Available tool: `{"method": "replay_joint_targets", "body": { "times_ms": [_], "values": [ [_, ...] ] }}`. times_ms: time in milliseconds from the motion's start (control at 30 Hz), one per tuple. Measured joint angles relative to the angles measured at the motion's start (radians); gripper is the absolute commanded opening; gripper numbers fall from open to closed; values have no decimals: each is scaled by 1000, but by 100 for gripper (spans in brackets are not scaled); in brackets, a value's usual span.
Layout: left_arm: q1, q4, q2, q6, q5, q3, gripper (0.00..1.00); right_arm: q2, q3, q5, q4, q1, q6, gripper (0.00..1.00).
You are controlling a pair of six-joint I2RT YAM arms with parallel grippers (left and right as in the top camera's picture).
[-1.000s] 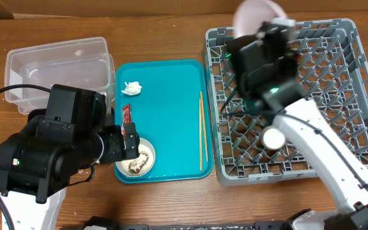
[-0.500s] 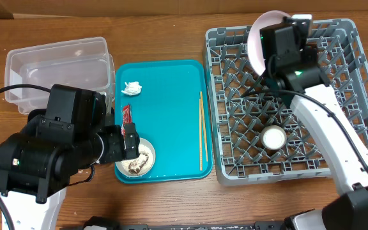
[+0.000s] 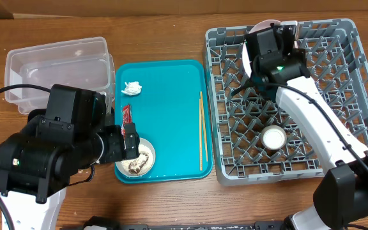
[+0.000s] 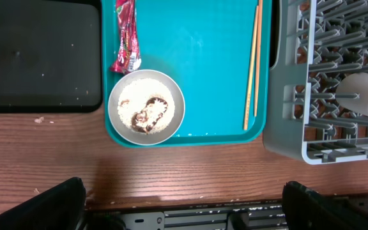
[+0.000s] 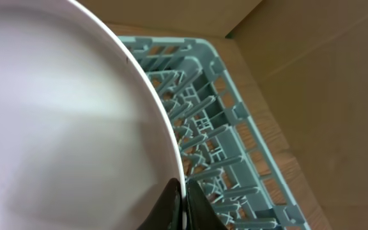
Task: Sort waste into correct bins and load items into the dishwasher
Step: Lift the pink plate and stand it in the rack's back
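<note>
The right gripper (image 5: 183, 199) pinches the rim of the pinkish white plate (image 5: 56, 128) (cut off here, mostly hidden from above). The plate is up on edge at the back of the grey dish rack (image 3: 337, 96), further in than before. The left gripper (image 4: 184, 207) gapes wide, holding nothing.

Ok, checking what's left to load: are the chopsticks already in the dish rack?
No, the chopsticks lie flat on the teal tray, outside the dish rack.

Brown wooden table (image 3: 171, 32), evenly lit; behind it, plain tan panels, perhaps cardboard (image 5: 324, 76).
</note>
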Motion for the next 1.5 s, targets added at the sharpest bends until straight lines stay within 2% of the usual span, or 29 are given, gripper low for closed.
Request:
{"method": "replay_joint_targets", "body": {
  "times_ms": [333,600,633,667,867,933,967,1033,1067,1100,1133,1500],
  "values": [
    [0,0,0,0,0,0,100,0,0,82,23,9,0,4],
    [0,0,0,0,0,0,100,0,0,13,-6,48,-1,4],
    [0,0,0,0,0,0,100,-1,0,5,-12,50,-1,13],
    [0,0,0,0,0,0,100,-1,0,2,-16,49,0,29],
    [0,0,0,0,0,0,100,-1,0,-47,-40,53,1,47],
    [0,0,0,0,0,0,100,-1,0,-47,-42,56,4,47],
    [0,0,0,0,0,0,100,-1,0,-47,-42,57,5,44],
    [0,0,0,0,0,0,100,-5,0,-45,-44,60,6,33],
    [0,0,0,0,0,0,100,-9,0,-42,-44,61,10,23],
    [0,0,0,0,0,0,100,-18,0,-43,-47,63,4,8],
    [0,0,0,0,0,0,100,-25,0,-42,-48,64,12,4],
    [0,0,0,0,0,0,100,-70,0,-54,-71,71,51,4]
  ]
}}
